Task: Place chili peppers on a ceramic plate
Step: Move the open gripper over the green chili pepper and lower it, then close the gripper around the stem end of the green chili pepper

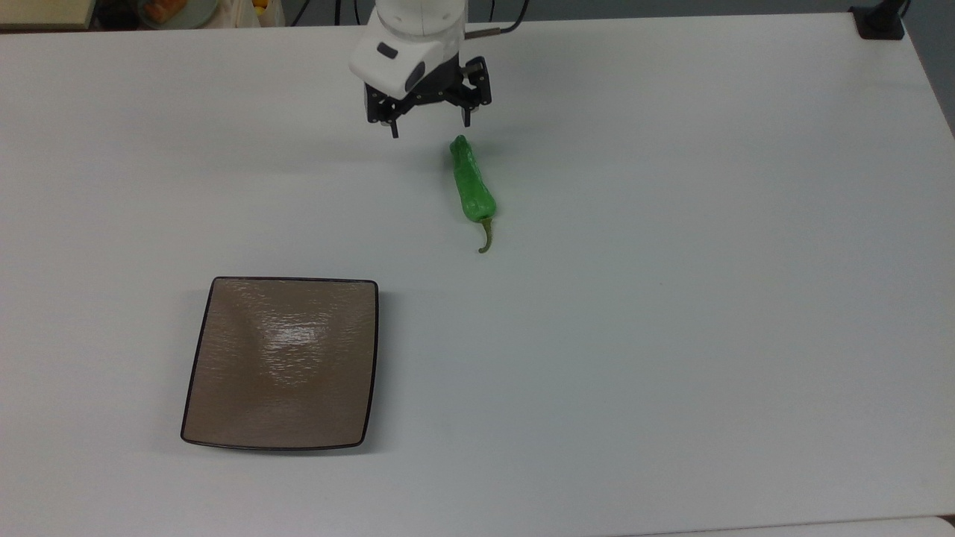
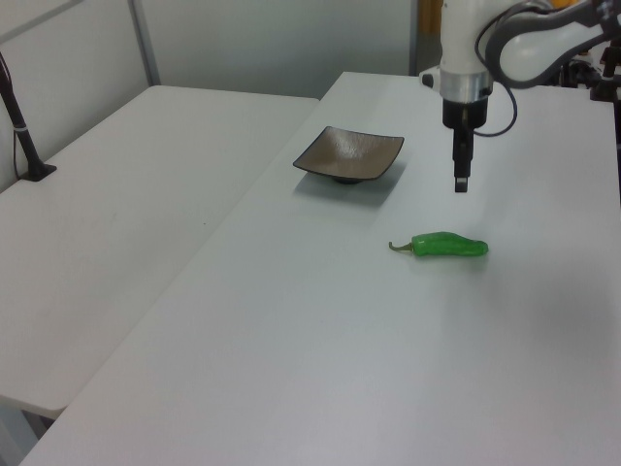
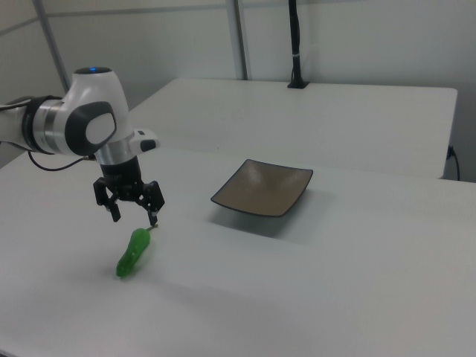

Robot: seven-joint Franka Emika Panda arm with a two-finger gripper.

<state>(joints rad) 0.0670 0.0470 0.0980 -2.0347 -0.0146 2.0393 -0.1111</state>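
Green and glossy, the chili pepper (image 1: 471,183) lies flat on the white table (image 1: 671,298), its thin curved stem (image 1: 486,237) pointing toward the near edge in the top view. Well apart from it, toward the top view's near left, sits the ceramic plate (image 1: 282,363), square, taupe-brown, dark-rimmed and bare. The gripper (image 1: 430,125) hangs above the table just beyond the pepper's far tip, slightly to the top view's left, not touching it. Its fingers (image 3: 152,218) are spread wide and hold nothing. In the left view the fingertips stand clear of the tabletop.
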